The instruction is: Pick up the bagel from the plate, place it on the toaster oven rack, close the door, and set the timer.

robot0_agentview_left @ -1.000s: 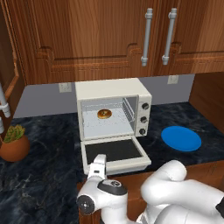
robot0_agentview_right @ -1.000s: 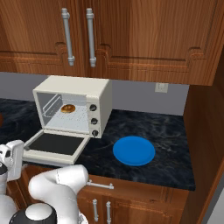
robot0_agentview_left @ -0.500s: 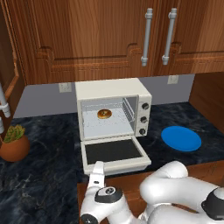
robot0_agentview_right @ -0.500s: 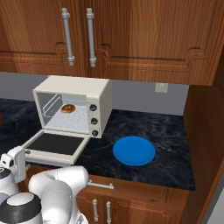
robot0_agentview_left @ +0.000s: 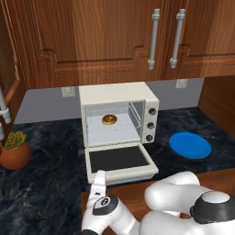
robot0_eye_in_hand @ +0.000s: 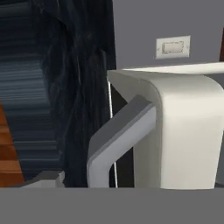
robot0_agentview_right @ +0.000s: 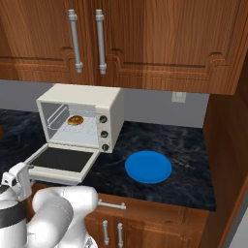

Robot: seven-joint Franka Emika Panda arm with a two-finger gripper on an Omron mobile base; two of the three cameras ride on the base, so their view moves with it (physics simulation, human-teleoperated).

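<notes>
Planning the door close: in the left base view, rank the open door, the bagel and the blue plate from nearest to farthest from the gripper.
1. The door: folded down flat, just ahead of the gripper, toward its right.
2. The bagel: on the toaster oven rack, straight back inside the cavity.
3. The plate: on the counter, far right of the oven.

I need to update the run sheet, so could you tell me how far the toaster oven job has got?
Done: the bagel lies on the toaster oven rack, and the plate is bare. In hand: the tool sits low in front of the door, which hangs open and flat; its jaws look open, gripping nothing. Left: closing the door and setting the timer.
</notes>
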